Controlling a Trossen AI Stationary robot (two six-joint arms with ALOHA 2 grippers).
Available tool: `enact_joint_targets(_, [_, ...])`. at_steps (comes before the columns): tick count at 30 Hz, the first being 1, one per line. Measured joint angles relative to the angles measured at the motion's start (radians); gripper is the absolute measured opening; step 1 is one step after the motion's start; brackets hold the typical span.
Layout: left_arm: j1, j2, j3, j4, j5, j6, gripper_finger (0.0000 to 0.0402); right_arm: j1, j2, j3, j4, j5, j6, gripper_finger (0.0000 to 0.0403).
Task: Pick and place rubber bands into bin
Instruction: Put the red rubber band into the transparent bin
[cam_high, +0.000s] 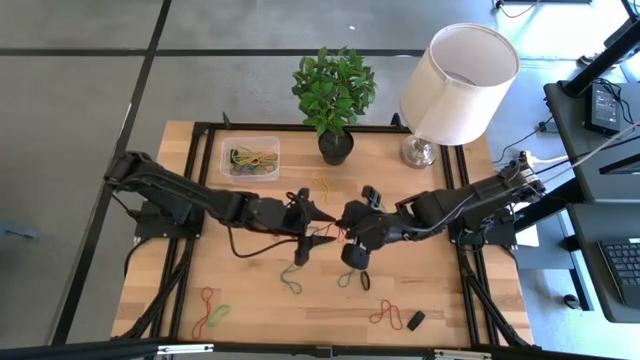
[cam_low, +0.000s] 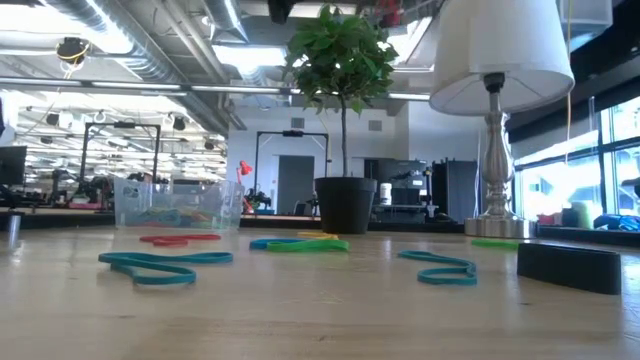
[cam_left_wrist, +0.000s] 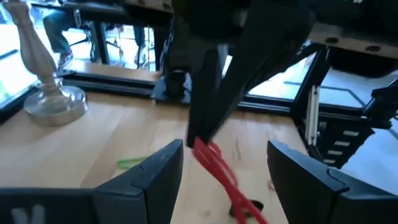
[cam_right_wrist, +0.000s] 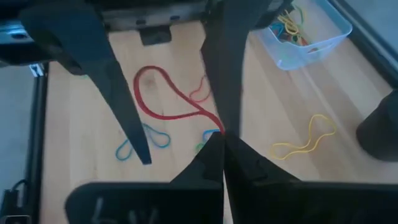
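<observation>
High view: wooden table (cam_high: 250, 290); right gripper (cam_right_wrist: 219, 138) jaws pinch red band (cam_right_wrist: 163, 106); left gripper (cam_left_wrist: 224, 165) jaws agape.

arms: two, dark, jointed, rounded segments | cables: black, looping from each arm behind its end effector | left end effector (cam_high: 318, 227): black, two tapered angular fingers (cam_left_wrist: 149, 177) | right end effector (cam_high: 349, 222): black, two pointed wedge-like fingers (cam_right_wrist: 205, 158)
</observation>
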Motion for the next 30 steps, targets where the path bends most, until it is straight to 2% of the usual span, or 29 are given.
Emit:
enact_joint_targets(2, [0.0,0.003,0.0,-0.017,0.0,-0.027,0.0206,-0.003,0.0,0.0,0.0,0.0,-0.02,0.0001])
enact_joint_targets(4, [0.0,0.008,0.0,-0.029,0.0,-0.058,0.0171,-0.003,0.0,0.0,0.0,0.0,-0.038,0.0001])
enact_joint_targets(9, [-0.001,0.011,-0.001,-0.061,-0.002,-0.101,0.0033,-0.002,0.0,0.0,-0.005,-0.001,-0.045,0.0001])
enact_joint_targets(10, [-0.001,0.011,-0.001,-0.056,-0.007,-0.102,0.0018,-0.002,0.0,0.0,-0.008,-0.001,-0.045,0.0002])
enact_joint_targets(16, [-0.001,0.01,0.0,-0.053,-0.017,-0.145,0.0004,-0.002,0.0,0.0,-0.028,-0.002,-0.017,0.0028])
enact_joint_targets(21, [-0.001,0.0,0.0,-0.118,-0.024,-0.193,0.0003,-0.005,0.0,0.0,-0.047,-0.004,0.013,0.0078])
enact_joint_targets(26, [0.002,-0.04,0.0,-0.307,-0.08,-0.32,0.0003,-0.025,-0.001,0.002,-0.153,-0.001,0.102,0.0142])
enact_joint_targets(30, [0.017,-0.103,0.0,-0.486,-0.104,-0.385,0.0002,-0.032,0.0,0.002,-0.211,-0.001,0.119,0.0176])
